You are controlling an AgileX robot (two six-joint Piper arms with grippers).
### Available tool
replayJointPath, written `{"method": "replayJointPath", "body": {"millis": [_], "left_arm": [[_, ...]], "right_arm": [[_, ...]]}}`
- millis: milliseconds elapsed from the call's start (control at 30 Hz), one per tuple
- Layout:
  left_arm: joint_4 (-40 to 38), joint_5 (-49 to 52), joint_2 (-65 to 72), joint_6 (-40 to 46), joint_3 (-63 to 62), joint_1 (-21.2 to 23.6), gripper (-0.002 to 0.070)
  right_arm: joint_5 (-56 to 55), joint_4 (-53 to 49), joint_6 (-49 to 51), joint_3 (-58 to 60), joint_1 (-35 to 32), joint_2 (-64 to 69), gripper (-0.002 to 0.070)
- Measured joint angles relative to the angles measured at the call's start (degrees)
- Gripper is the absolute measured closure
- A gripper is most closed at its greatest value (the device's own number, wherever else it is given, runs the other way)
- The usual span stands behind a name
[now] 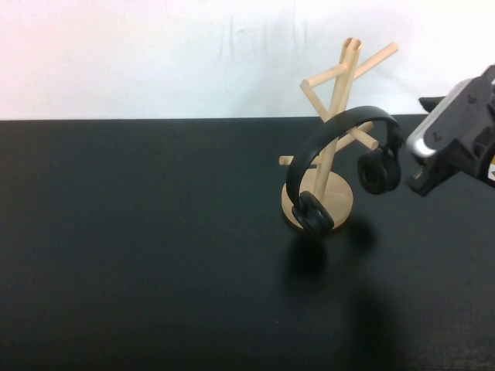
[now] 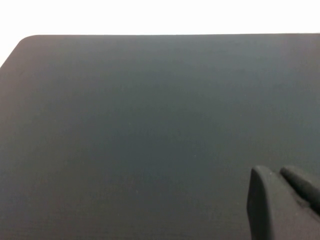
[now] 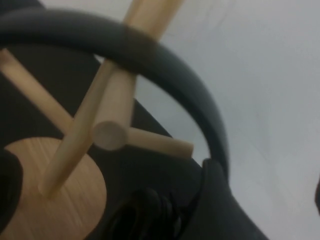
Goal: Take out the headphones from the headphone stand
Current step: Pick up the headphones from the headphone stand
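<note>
The black headphones (image 1: 340, 131) hang by their headband over a peg of the light wooden headphone stand (image 1: 339, 85). One ear cup (image 1: 313, 214) hangs in front of the round base, the other (image 1: 378, 171) hangs to the right. My right gripper (image 1: 418, 176) is open, just right of the hanging ear cup. In the right wrist view the headband (image 3: 170, 65) arches over the pegs (image 3: 142, 140) and ends at one finger (image 3: 220, 205) of the right gripper (image 3: 265, 182). My left gripper (image 2: 274, 173) is shut and empty over bare table, outside the high view.
The black table (image 1: 155, 255) spreads to the left and front of the stand. A white wall (image 1: 155, 54) stands behind the table's far edge. The stand's disc base (image 3: 50, 200) shows close below in the right wrist view.
</note>
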Motion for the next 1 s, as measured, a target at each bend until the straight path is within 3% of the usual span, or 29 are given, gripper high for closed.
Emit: {"method": "replayJointPath", "body": {"millis": [567,667,733,767,867,1000], "left_arm": [[0.0,0.0,0.0,0.0,0.0,0.0,0.0673],[0.0,0.0,0.0,0.0,0.0,0.0,0.0673],[0.0,0.0,0.0,0.0,0.0,0.0,0.0673],[0.0,0.0,0.0,0.0,0.0,0.0,0.0673],[0.0,0.0,0.0,0.0,0.0,0.0,0.0673],[0.0,0.0,0.0,0.0,0.0,0.0,0.0672]], "right_arm": [[-5.4,-0.7,-3.1,-9.7,0.5,13.9,0.0304],[-4.9,0.8,-3.1,-12.9,0.5,16.1,0.0406],[-2.6,1.4,-3.2,-13.9,0.5,16.0,0.0622],[-1.8,1.6,-3.1,-13.9,0.5,15.7,0.0678],[-1.4,0.1,-3.2,-12.7,0.7,12.2,0.0680],[1.7,-11.4,-3.2,-8.9,1.4,4.3,0.0680]]}}
